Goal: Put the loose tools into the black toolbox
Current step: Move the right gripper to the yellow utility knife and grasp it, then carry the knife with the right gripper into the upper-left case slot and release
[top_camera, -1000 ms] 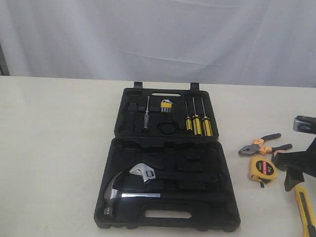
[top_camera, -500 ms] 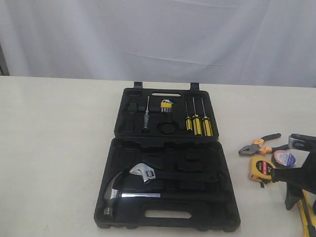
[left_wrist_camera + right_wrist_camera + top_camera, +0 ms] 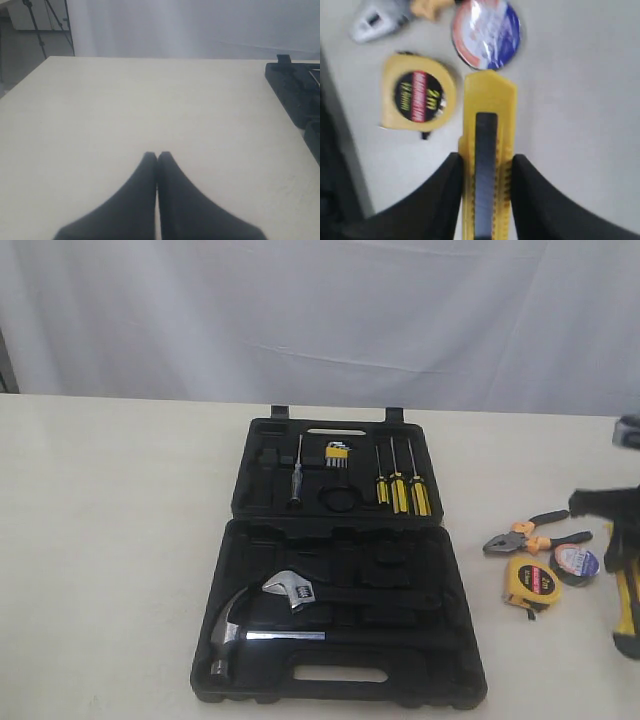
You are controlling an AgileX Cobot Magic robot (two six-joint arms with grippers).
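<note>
The black toolbox (image 3: 445, 675) lies open in the middle of the table. To its right lie the orange-handled pliers (image 3: 535, 533), the yellow tape measure (image 3: 530, 583) and the black tape roll (image 3: 576, 562). At the far right my right gripper (image 3: 622, 558) is shut on the yellow-black utility knife (image 3: 628, 600). The right wrist view shows the knife (image 3: 487, 150) clamped between both fingers, with the tape measure (image 3: 417, 95), tape roll (image 3: 486, 34) and pliers (image 3: 390, 17) beyond its tip. My left gripper (image 3: 157, 156) is shut and empty over bare table, left of the toolbox (image 3: 295, 90).
In the toolbox lie a steel claw hammer (image 3: 245, 625), an adjustable wrench (image 3: 300, 590), three yellow-black screwdrivers (image 3: 400, 490), a small screwdriver (image 3: 296, 480) and hex keys (image 3: 337, 455). A white curtain hangs behind the table. The right gripper is at the exterior view's right edge.
My right gripper closed on the utility knife and carried it from the front right corner up and back. The tape roll, hidden a second ago, now shows.
</note>
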